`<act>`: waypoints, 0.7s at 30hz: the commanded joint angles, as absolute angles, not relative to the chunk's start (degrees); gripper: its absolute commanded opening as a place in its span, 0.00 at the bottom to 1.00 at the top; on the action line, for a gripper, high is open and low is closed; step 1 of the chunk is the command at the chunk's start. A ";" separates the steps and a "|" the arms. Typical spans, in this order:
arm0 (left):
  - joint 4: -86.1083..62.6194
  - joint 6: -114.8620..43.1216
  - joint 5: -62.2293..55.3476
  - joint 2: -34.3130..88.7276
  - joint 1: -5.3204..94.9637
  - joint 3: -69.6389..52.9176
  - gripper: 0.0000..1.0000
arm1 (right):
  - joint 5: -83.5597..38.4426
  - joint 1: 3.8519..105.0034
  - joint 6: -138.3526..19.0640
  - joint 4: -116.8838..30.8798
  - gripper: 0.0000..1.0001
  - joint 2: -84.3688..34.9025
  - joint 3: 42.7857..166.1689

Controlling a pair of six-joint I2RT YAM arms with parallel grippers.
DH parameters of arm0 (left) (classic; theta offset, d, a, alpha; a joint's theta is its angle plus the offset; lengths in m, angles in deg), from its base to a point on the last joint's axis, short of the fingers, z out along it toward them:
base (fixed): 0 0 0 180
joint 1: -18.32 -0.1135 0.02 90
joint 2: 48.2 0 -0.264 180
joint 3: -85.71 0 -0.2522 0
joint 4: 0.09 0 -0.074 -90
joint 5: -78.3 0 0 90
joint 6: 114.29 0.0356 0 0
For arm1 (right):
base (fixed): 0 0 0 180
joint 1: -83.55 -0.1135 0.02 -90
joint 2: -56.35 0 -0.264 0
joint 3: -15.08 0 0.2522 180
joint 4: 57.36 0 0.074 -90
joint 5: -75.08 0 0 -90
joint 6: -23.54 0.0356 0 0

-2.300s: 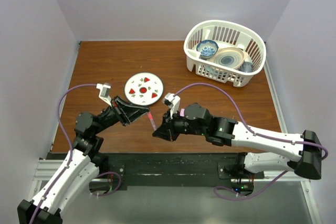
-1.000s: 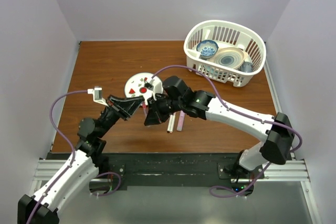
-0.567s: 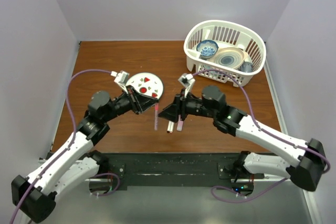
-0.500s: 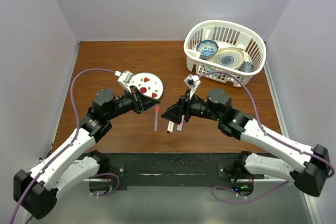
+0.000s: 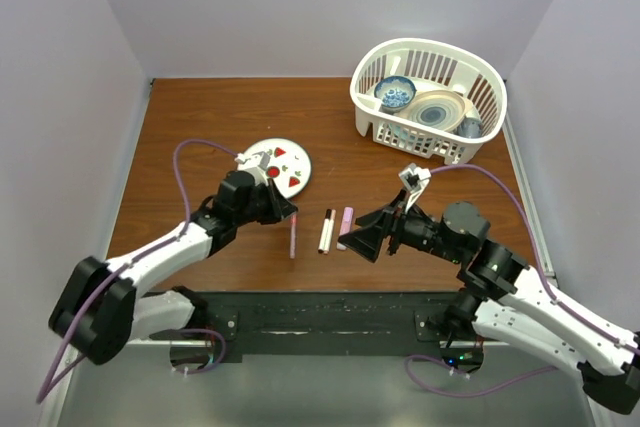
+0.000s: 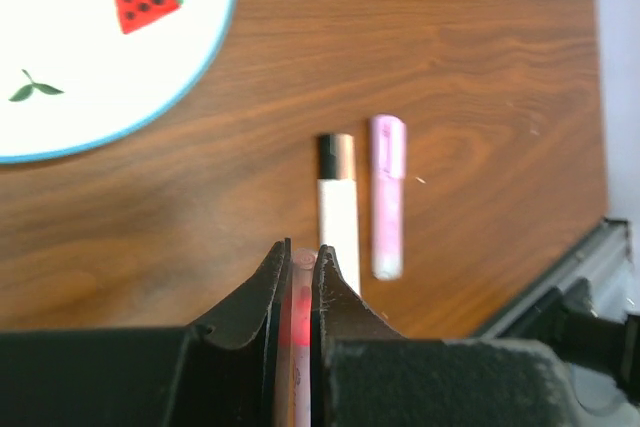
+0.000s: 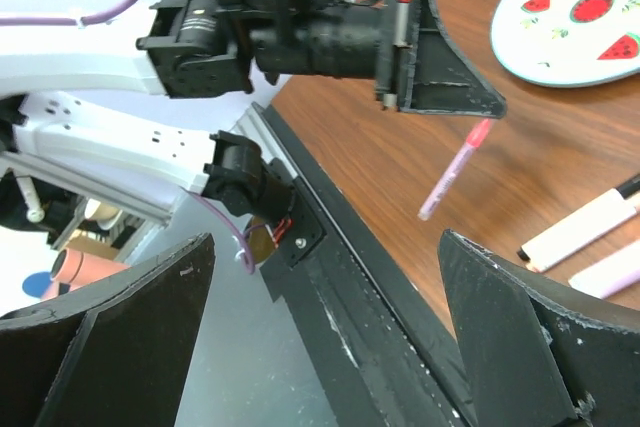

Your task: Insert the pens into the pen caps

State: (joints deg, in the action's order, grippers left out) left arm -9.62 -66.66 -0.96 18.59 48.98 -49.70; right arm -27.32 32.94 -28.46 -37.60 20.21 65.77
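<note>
Looks nearly done: white pen (image 5: 326,231) and pink pen (image 5: 345,227) lying capped, side by side on the bench (image 5: 200,127). Reddish pen (image 5: 293,237) pinched in the shut left hand (image 6: 298,265), just left of them (cap (image 7: 432,202) apparently on). Right hand (image 5: 362,237) empty, spread wide. Earlier shut near that pen, now drawn back near right.

Black two-finger left gripper (image 6: 298,252) angles downward, jaws pinched nearly together; black right gripper (image 5: 356,237) gapes wide.

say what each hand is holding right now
left hand: closed on the thin reddish pen
right hand: open, holding nothing
</note>
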 commanded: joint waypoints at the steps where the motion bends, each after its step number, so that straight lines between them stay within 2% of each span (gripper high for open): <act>1: 2.31 -66.12 -6.60 23.77 48.82 -49.33 0.00 | -24.94 32.84 -28.05 -36.56 0.98 18.91 66.20; 8: 6.10 -66.48 -4.94 30.28 48.82 -49.24 0.01 | -23.97 32.84 -27.88 -37.18 0.98 18.11 65.41; 9: 5.75 -66.04 -4.67 30.55 48.82 -48.98 0.04 | -23.27 32.75 -27.79 -36.83 0.99 18.12 65.41; 10: 5.32 -65.86 -4.41 30.90 48.82 -48.37 0.15 | -22.92 32.84 -27.87 -36.48 0.99 18.29 65.67; 13: 1.64 -64.55 -4.23 30.38 48.82 -45.83 0.34 | -22.04 32.84 -27.61 -34.72 0.98 18.29 66.63; 15: -2.40 -63.23 -4.41 29.50 48.82 -44.06 0.40 | -21.77 32.76 -27.52 -33.24 0.99 18.47 67.07; 16: -3.81 -62.70 -4.23 28.10 48.82 -42.40 0.48 | -21.25 32.84 -27.18 -32.70 0.99 18.55 67.51; 19: -8.57 -60.33 -2.84 23.55 48.82 -39.85 0.61 | -20.46 32.75 -26.91 -30.33 0.99 19.17 68.30; 21: -11.37 -58.75 -1.95 20.37 48.82 -39.14 0.63 | -19.32 32.84 -26.91 -28.84 0.99 20.05 68.74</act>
State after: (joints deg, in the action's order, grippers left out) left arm -6.84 -63.47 -3.80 27.59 48.98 -43.43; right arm -22.49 32.94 -27.65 -31.87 18.20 65.62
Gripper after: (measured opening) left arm 0.611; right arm 0.986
